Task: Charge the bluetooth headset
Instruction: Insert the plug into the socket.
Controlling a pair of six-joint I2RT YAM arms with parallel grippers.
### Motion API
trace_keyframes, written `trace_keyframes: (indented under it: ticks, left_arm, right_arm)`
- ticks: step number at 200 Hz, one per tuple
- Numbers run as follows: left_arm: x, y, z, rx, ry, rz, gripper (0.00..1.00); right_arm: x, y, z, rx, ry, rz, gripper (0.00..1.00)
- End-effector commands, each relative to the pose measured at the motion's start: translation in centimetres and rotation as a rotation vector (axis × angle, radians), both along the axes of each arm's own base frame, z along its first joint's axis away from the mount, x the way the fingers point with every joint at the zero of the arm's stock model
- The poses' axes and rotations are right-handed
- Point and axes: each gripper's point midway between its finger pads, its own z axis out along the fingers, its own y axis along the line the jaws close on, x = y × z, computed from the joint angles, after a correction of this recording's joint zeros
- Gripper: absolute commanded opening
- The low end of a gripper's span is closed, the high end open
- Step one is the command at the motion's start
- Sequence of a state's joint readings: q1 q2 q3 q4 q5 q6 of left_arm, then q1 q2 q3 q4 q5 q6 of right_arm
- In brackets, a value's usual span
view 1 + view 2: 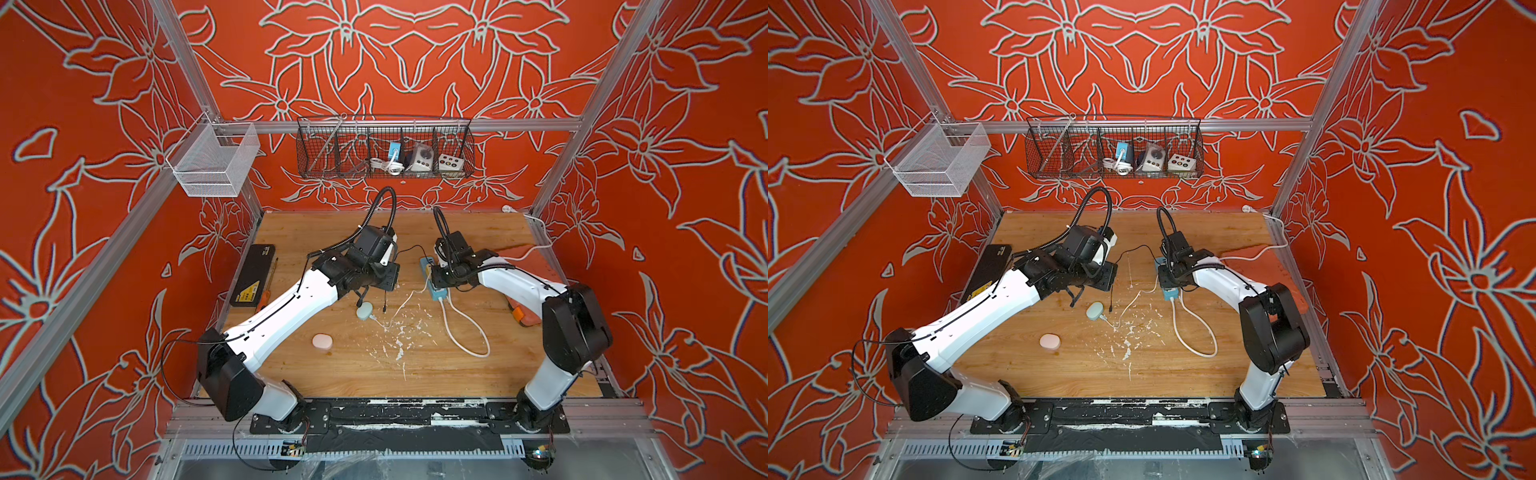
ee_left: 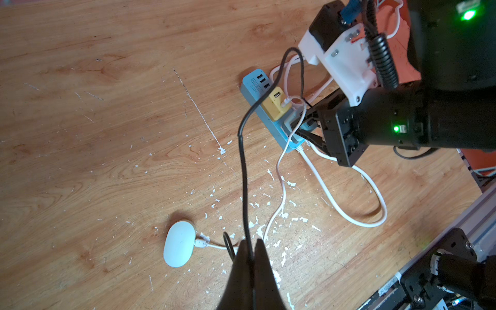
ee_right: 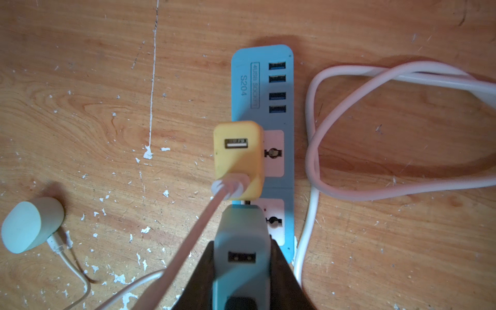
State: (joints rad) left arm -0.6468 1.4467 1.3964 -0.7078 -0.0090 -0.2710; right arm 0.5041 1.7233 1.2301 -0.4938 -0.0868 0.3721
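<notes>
Green case point(image 1: 1095, 311): laid on tabletop point(image 1: 1183, 382), white cable point(image 1: 1133, 297) attached.
Pink case point(image 1: 1049, 341): set nearby, apart.
Strip point(image 1: 1169, 294): partly covered by right tool point(image 1: 1169, 279).

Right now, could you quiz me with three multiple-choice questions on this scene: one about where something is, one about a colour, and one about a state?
1. Where is the pink case?
A) in the wire basket
B) on the table
C) hanging on the wall

2. What colour is the charger that the white cable plugs into?
A) yellow
B) red
C) black

3. The left end effector is:
A) wide open and empty
B) shut on the pink case
C) shut on a black cable

Answers:
1 B: both top views show it lying on bare wood.
2 A: the right wrist view shows the white plug in a yellow block on the blue strip.
3 C: the left wrist view shows it closed tight on the cable.
</notes>
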Motion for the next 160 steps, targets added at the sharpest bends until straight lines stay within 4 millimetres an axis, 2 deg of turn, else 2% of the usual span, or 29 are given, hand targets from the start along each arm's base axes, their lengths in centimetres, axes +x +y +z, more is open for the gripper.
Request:
trace_keyframes:
  ticks: [1,104,160]
  left_arm:
    - [0.1,0.2,-0.7,-0.003,0.019,0.012,0.0]
    - [0.2,0.2,-0.6,-0.015,0.022,0.012,0.0]
    - [0.2,0.2,-0.6,-0.019,0.023,0.014,0.0]
  right_arm:
    - [0.7,-0.4,-0.1,-0.022,-0.018,0.001,0.06]
    - [0.5,-0.7,-1.3,-0.052,-0.015,0.02,0.06]
    - [-0.5,-0.8,-2.1,-0.042,0.002,0.022,0.06]
